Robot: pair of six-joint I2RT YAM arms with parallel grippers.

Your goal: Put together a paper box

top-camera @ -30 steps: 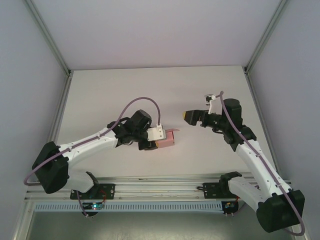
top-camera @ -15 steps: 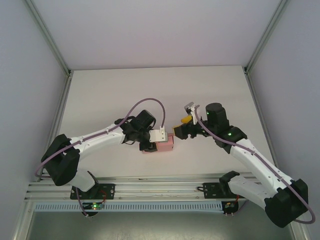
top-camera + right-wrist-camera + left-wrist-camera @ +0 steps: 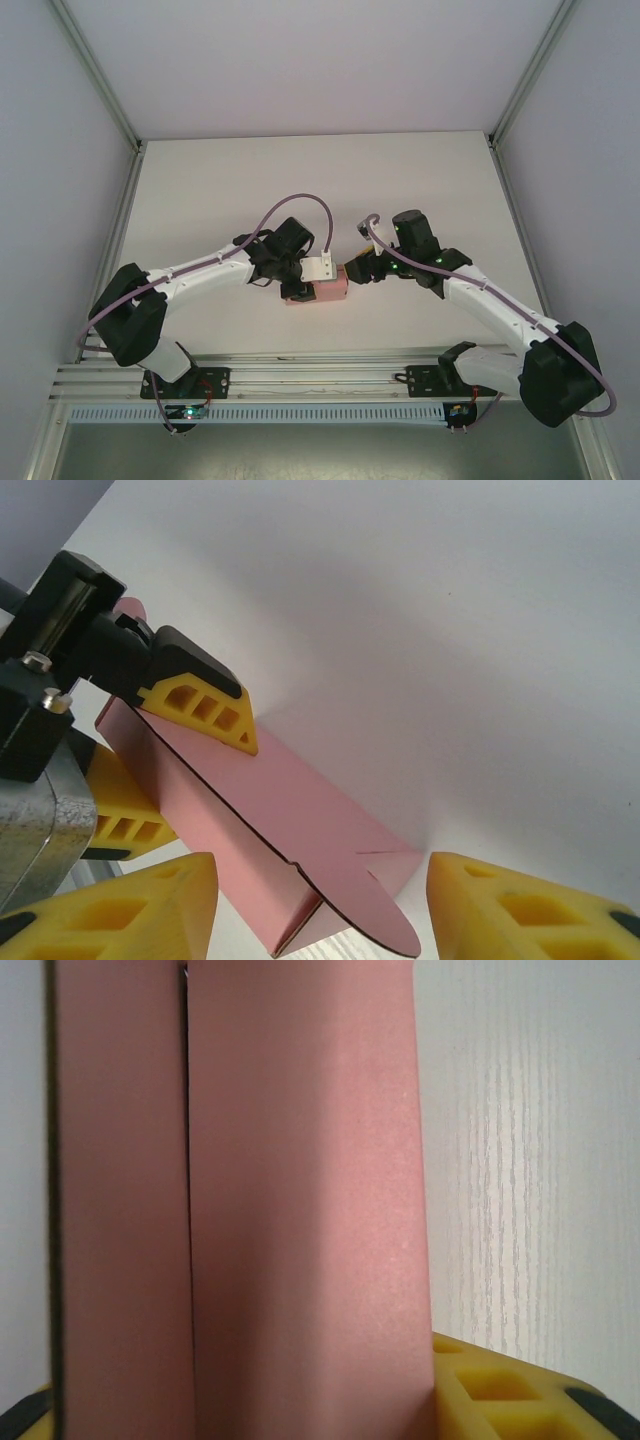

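Pink paper box (image 3: 270, 815) sits clamped in left end effector (image 3: 195, 780), right end effector (image 3: 320, 885) open astride its end.

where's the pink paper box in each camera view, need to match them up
top external: paper box held above the table, centre, towards the near edge.
left wrist: paper box close up, covering left and centre.
right wrist: paper box lower centre, lying diagonally, rounded flap nearest.
shared landmark: left gripper clamped on the box; its yellow fingers show in both wrist views.
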